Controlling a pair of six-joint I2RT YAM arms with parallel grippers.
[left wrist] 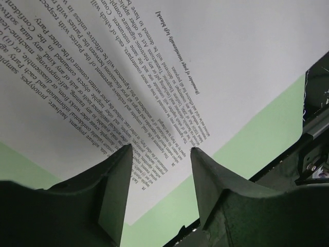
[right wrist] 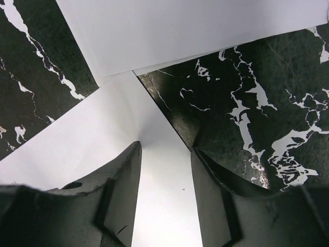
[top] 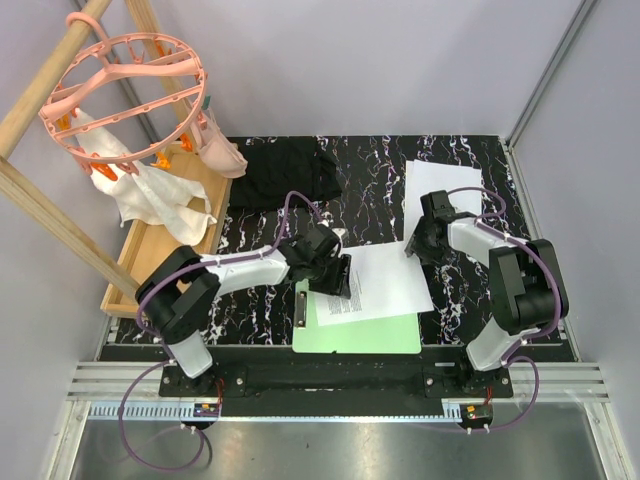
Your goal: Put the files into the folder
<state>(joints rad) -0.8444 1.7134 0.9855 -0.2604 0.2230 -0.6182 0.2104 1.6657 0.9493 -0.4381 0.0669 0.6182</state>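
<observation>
Files in two lots: one printed sheet [top: 375, 285] lying askew on the light-green folder [top: 370, 335], overhanging its far and right edges onto the black marbled table [top: 480, 160]; a small pile of blank sheets [top: 440, 195] farther back on the right, flat on the table, its near corner just at the printed sheet's far right corner. Folder flat at the near edge of the table between the two arms, dark clip [top: 302, 305] on its left short side. Over the left part of the printed sheet, left fingers [left wrist: 113, 190] spread apart, lines of text showing in the gap, nothing pinched. At the blank right corner of the same sheet, right fingers [right wrist: 121, 190] also apart, one on each side of a strip of white paper; touching it or not, cannot tell. Off to the left, a wooden tray [top: 135, 270] with a white rag [top: 165, 205] under a round pink peg hanger [top: 125, 90]; a black cloth [top: 285, 170] at the back of the table, well apart from the sheets
</observation>
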